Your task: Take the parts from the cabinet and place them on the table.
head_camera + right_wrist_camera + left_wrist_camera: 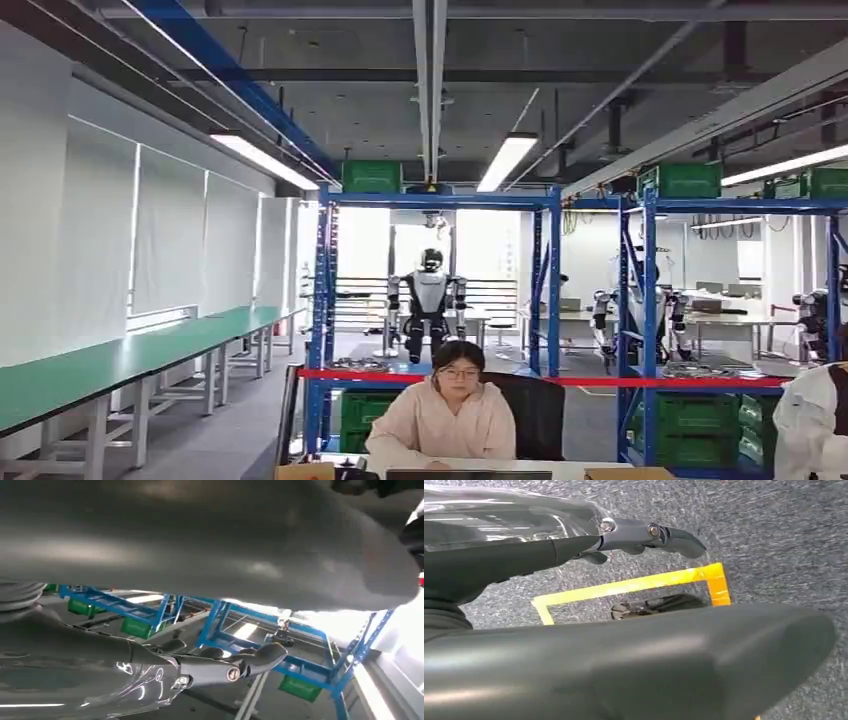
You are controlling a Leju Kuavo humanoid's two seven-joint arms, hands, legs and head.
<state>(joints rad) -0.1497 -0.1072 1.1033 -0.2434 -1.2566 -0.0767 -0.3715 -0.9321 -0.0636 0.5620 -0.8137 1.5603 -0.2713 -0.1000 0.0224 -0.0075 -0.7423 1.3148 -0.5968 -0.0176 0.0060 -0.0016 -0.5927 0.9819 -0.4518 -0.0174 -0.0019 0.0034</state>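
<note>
A blue shelving cabinet (435, 290) stands ahead across the room, with red tape across its lower shelf. Small metal parts (362, 364) lie on that shelf, too far off to make out. Green-topped tables (120, 358) run along the left wall. My left hand (574, 547) hangs over grey carpet, its fingers (674, 536) stretched out and nothing in it. My right hand (200, 666) also holds nothing, its fingers (265, 656) extended, with the blue cabinet (225, 614) behind it.
A person (448, 415) sits at a white desk (560, 466) directly in front of the cabinet, and another person's sleeve (812, 420) is at the right. Green bins (372, 412) fill the bottom shelves. Another robot (430, 300) stands beyond. Yellow floor tape (634, 586) marks the carpet.
</note>
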